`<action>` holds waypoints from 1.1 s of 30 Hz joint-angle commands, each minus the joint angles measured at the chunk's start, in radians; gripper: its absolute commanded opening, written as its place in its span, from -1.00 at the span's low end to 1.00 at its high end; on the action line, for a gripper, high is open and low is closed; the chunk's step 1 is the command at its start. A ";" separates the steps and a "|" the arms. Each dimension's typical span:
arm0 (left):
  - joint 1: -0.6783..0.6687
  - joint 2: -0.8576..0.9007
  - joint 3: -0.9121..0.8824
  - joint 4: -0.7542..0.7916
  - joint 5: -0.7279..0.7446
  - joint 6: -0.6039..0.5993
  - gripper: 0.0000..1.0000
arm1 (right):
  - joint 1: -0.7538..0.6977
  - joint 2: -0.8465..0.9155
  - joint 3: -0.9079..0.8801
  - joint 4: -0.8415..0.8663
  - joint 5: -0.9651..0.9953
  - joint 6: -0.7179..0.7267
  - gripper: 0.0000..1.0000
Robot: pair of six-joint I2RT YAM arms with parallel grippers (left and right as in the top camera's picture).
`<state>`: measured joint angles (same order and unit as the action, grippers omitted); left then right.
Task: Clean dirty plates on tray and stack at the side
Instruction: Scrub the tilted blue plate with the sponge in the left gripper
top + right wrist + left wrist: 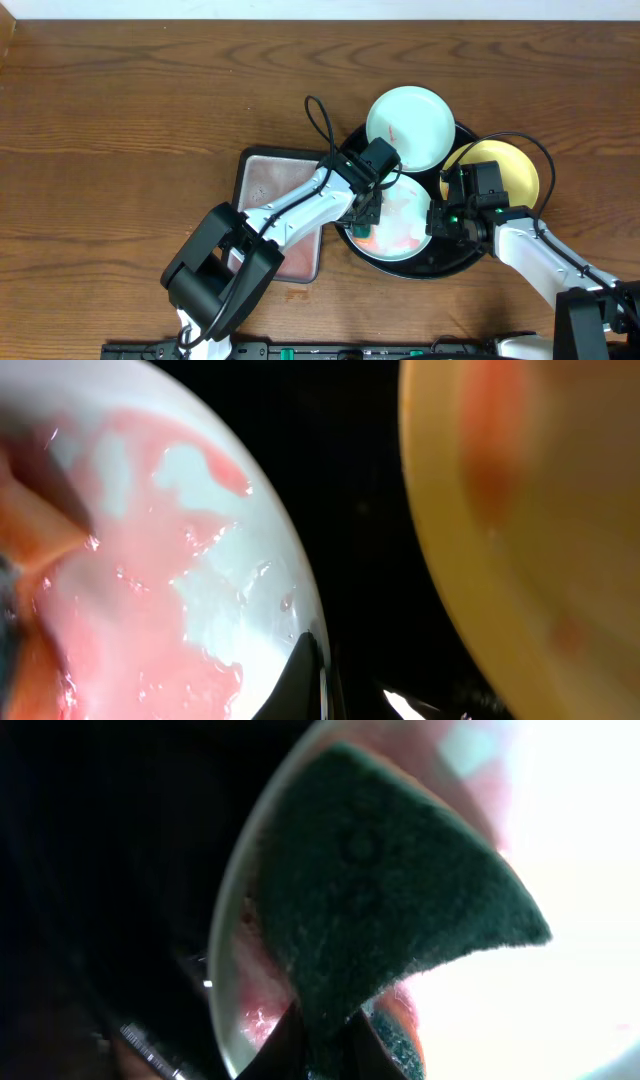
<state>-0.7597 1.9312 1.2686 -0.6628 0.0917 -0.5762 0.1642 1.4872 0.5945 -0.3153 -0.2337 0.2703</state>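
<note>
The black tray point(452, 262) holds three plates. A pale plate point(410, 128) with a small red streak leans at its back, a yellow plate point(505, 170) with faint red marks lies at the right, and a pale plate point(405, 225) smeared with red sauce lies in front. My left gripper point(368, 212) is shut on a dark green sponge point(380, 890), pressed onto the smeared plate near its left rim point(228, 935). My right gripper point(441, 218) is shut on that plate's right rim point(300, 600), between it and the yellow plate point(540, 510).
A rectangular silver pan point(262, 185) with a wet reddish bottom sits left of the tray, under my left arm. Brown wood tabletop point(130, 130) stretches to the left and back. Cables loop over the tray's back edge.
</note>
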 commanded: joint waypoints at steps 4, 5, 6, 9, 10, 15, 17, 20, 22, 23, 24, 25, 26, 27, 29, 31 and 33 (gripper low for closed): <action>0.035 0.061 -0.038 0.071 0.001 -0.013 -0.86 | 0.000 0.054 -0.054 -0.026 0.185 -0.057 -0.98; 0.034 0.064 -0.038 0.110 0.085 -0.040 -0.86 | 0.000 0.054 -0.054 -0.026 0.185 -0.064 -0.98; 0.034 0.066 -0.038 0.134 0.128 -0.057 -0.86 | 0.000 0.054 -0.054 -0.026 0.185 -0.067 -0.98; 0.031 0.084 -0.038 0.254 0.316 -0.118 -0.86 | 0.000 0.054 -0.054 -0.026 0.185 -0.067 -0.98; 0.026 0.087 -0.038 0.279 0.340 -0.123 -0.86 | 0.000 0.054 -0.054 -0.027 0.185 -0.067 -0.98; -0.011 0.089 -0.039 0.355 0.345 -0.129 -0.85 | 0.000 0.054 -0.054 -0.034 0.185 -0.067 -0.98; -0.022 0.089 -0.039 0.380 0.345 -0.129 -0.86 | 0.000 0.054 -0.054 -0.034 0.185 -0.070 -0.98; -0.034 0.089 -0.039 0.404 0.345 -0.127 -0.85 | 0.000 0.054 -0.054 -0.037 0.185 -0.070 -0.98; -0.039 0.089 -0.039 0.411 0.345 -0.121 -0.85 | 0.000 0.054 -0.054 -0.037 0.185 -0.070 -0.98; -0.042 0.089 -0.039 0.411 0.346 -0.120 -0.86 | 0.000 0.054 -0.054 -0.037 0.185 -0.070 -0.98; -0.044 0.089 -0.039 0.411 0.345 -0.112 -0.85 | 0.000 0.054 -0.054 -0.037 0.185 -0.070 -0.98; -0.050 0.089 -0.039 0.409 0.346 -0.101 -0.85 | 0.000 0.054 -0.054 -0.037 0.185 -0.070 -0.98; -0.053 0.089 -0.039 0.405 0.346 -0.097 -0.85 | 0.000 0.054 -0.054 -0.037 0.185 -0.070 -0.98; -0.060 0.089 -0.039 0.394 0.346 -0.092 -0.85 | 0.000 0.054 -0.054 -0.037 0.185 -0.070 -0.98; -0.075 0.089 -0.039 0.346 0.346 -0.067 -0.85 | 0.000 0.054 -0.054 -0.037 0.185 -0.070 -0.98; -0.081 0.089 -0.039 0.290 0.333 -0.046 -0.85 | 0.000 0.054 -0.054 -0.037 0.185 -0.070 -0.98; -0.077 0.089 -0.039 0.228 0.289 -0.047 -0.85 | 0.000 0.054 -0.054 -0.036 0.185 -0.069 -0.98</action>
<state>-0.8131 1.9915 1.2522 -0.3336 0.3901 -0.6567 0.1680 1.4872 0.5976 -0.3138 -0.2077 0.2321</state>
